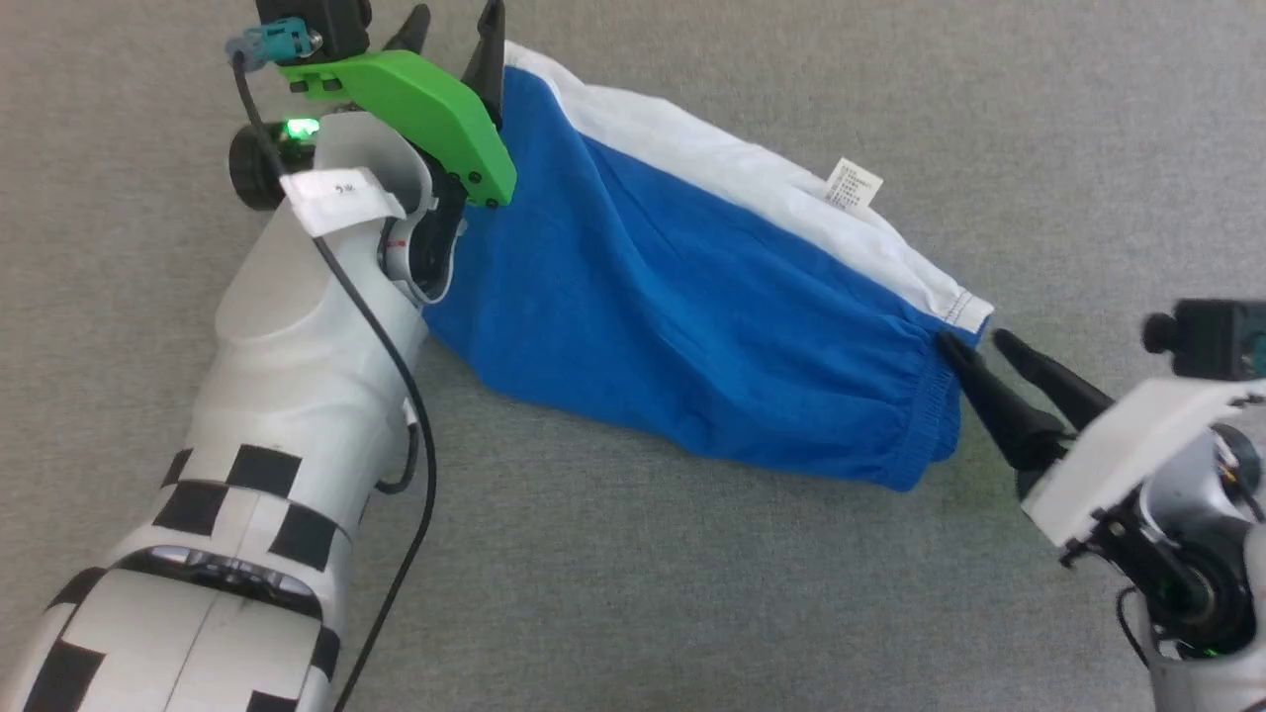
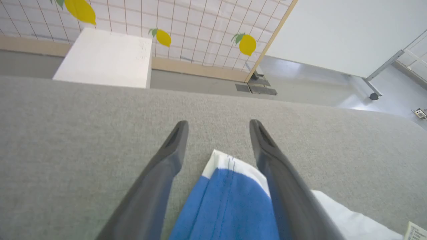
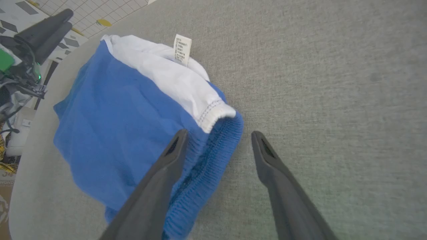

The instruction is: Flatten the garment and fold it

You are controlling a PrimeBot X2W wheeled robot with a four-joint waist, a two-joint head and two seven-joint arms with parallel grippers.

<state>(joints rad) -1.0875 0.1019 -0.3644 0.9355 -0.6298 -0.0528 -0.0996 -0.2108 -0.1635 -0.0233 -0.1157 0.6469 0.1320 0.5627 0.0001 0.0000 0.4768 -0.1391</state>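
The shorts (image 1: 692, 316) are lying slantwise across the grey table (image 1: 692, 593), blue side up and pretty rumpled, with a couple of long creases running down the middle and the near edge bulging up a bit. A white stripe (image 1: 712, 163) runs along the far edge, and a little tag (image 1: 853, 185) sticks out of it onto the table. The gathered waistband (image 1: 925, 415) is at the robot's right end, the leg hem at its left end

The left gripper (image 1: 455, 25) is over the hem end, fingers spread wide with the white-and-blue corner of the hem lying between them, and it's got hold of nothing. The right gripper (image 1: 974, 341) is at the waistband corner, also wide open and empty — one finger is over the elastic, the other over bare table just beside it. Can't tell if any fingertip actually touches the fabric

Past the table's far edge, in the left wrist view, there's a white box (image 2: 106, 60) and behind it a gridded screen (image 2: 200, 33) with lemons on it
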